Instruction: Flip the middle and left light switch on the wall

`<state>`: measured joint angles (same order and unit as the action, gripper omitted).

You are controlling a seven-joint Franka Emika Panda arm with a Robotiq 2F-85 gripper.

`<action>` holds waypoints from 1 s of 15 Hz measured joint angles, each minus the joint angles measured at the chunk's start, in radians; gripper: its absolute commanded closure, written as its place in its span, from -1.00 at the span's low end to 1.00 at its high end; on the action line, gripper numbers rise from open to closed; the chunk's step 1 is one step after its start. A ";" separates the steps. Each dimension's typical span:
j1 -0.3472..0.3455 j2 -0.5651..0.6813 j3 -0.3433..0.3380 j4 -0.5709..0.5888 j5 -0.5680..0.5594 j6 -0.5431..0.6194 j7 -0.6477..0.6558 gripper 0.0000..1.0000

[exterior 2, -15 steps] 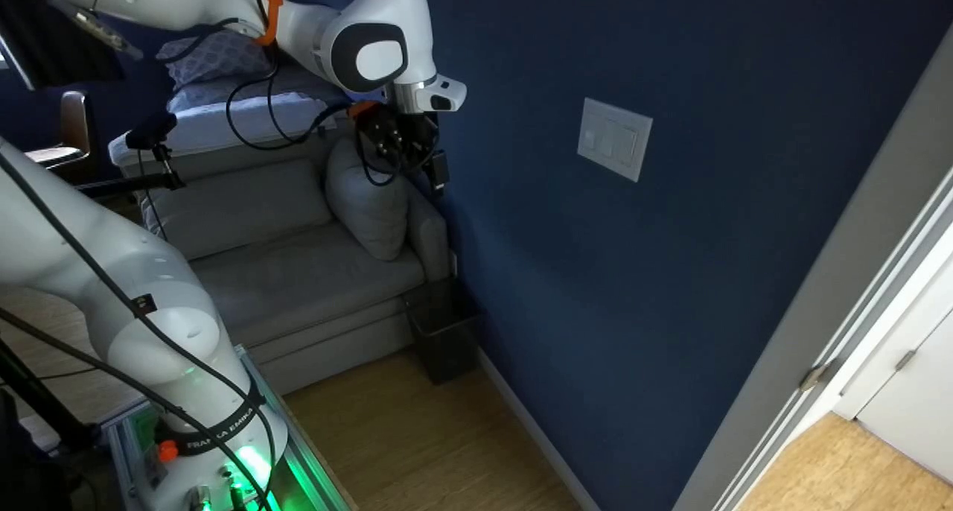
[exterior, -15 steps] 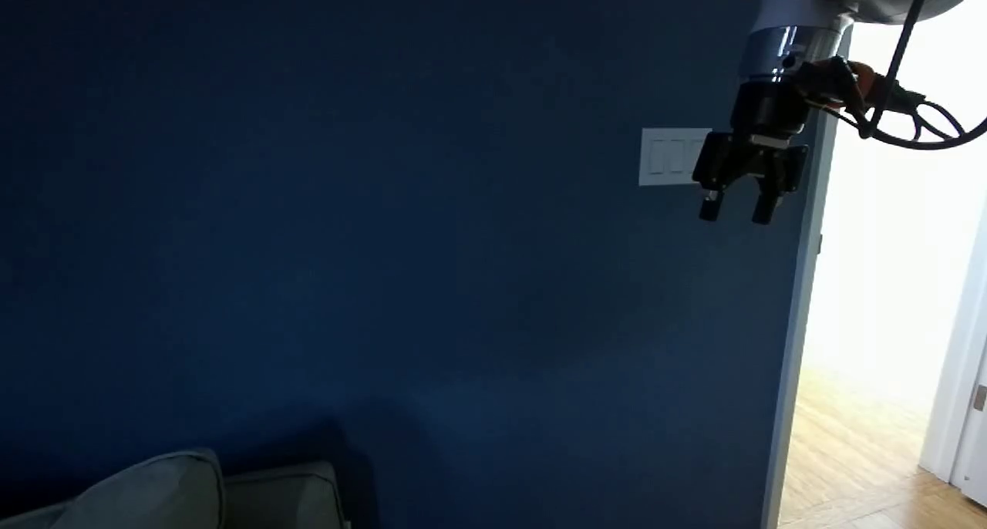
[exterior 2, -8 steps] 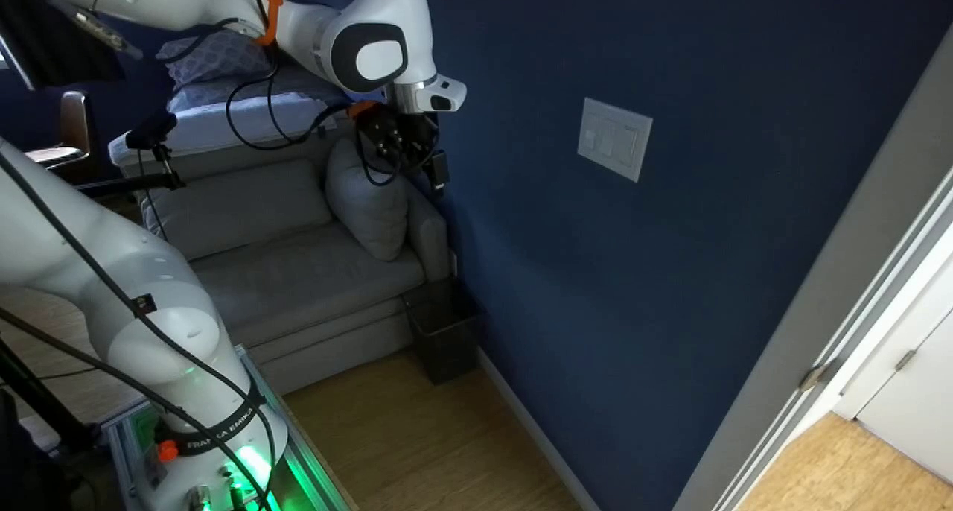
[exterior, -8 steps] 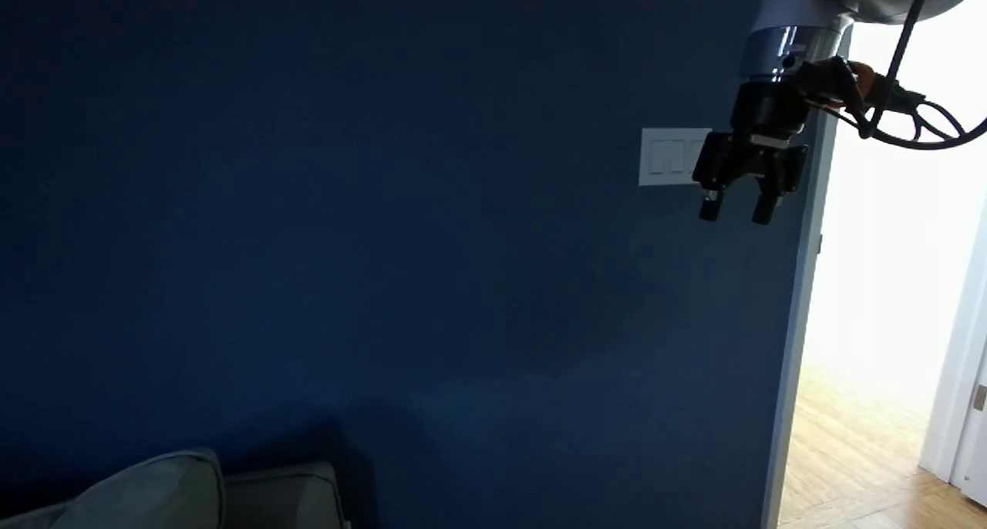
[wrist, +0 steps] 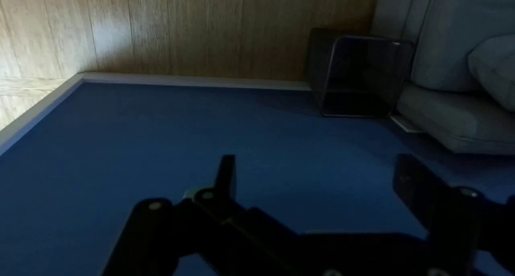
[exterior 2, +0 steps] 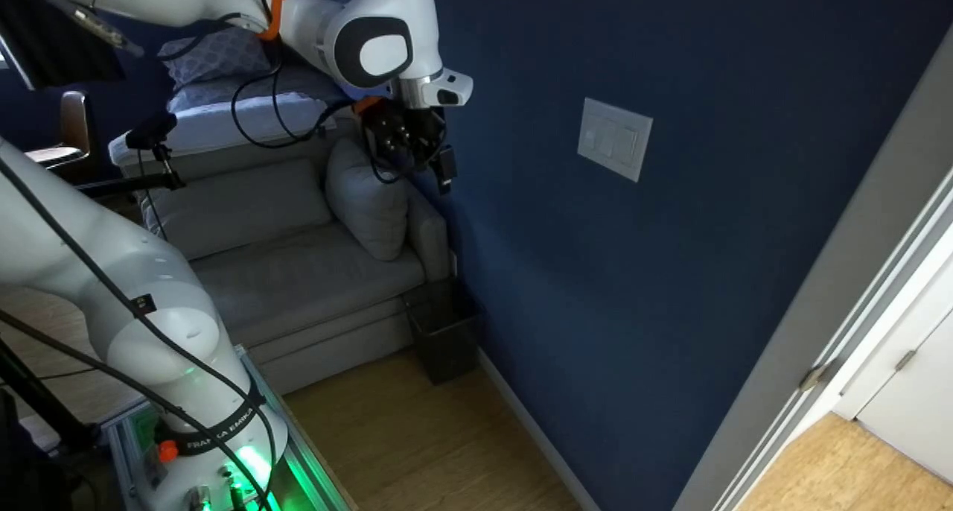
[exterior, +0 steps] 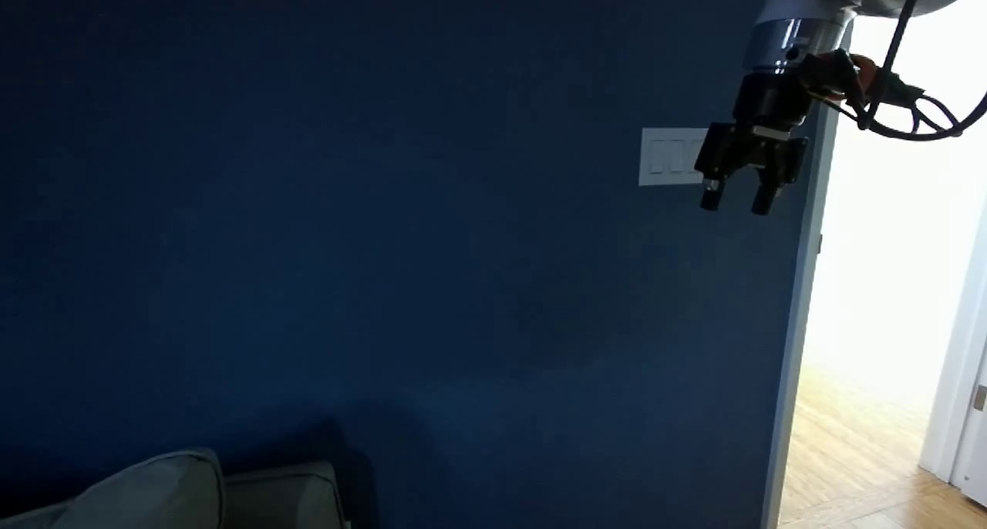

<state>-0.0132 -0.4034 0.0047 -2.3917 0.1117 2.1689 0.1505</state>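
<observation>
A pale switch plate (exterior: 649, 180) is on the dark blue wall (exterior: 385, 244); it also shows in an exterior view (exterior 2: 640, 121). It has three flat rockers side by side: the left switch (exterior: 656, 157) and middle switch (exterior: 676, 157) show, also the left (exterior 2: 590, 137) and middle (exterior 2: 608, 141) in an exterior view. The right rocker is partly behind my gripper (exterior: 737, 207) in an exterior view. My gripper points down, open and empty, apart from the plate. In the wrist view the gripper (wrist: 316, 159) has wide-apart fingers over blue wall; the plate is out of that view.
A grey sofa (exterior 2: 298, 265) and dark bin (exterior 2: 444, 340) stand by the wall below the arm. A door frame (exterior 2: 811, 302) edges the wall's right side. Cables hang from the arm (exterior 2: 376, 53). The arm's base (exterior 2: 193, 451) stands on a metal-framed stand.
In the last half second my gripper has risen slightly and shifted slightly toward the wall plate's side in an exterior view. Before that it was still. It stays open; the switch plate looks unchanged.
</observation>
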 measured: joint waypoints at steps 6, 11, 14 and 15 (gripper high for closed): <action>-0.056 0.028 -0.071 0.122 -0.063 -0.056 -0.085 -1.00; -0.092 0.097 -0.099 0.231 -0.102 -0.080 -0.104 -0.02; -0.102 0.158 -0.110 0.295 -0.105 -0.074 -0.105 0.40; -0.106 0.180 -0.112 0.317 -0.107 -0.064 -0.104 0.56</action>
<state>-0.1194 -0.2229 -0.1076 -2.0746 0.0049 2.1053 0.0465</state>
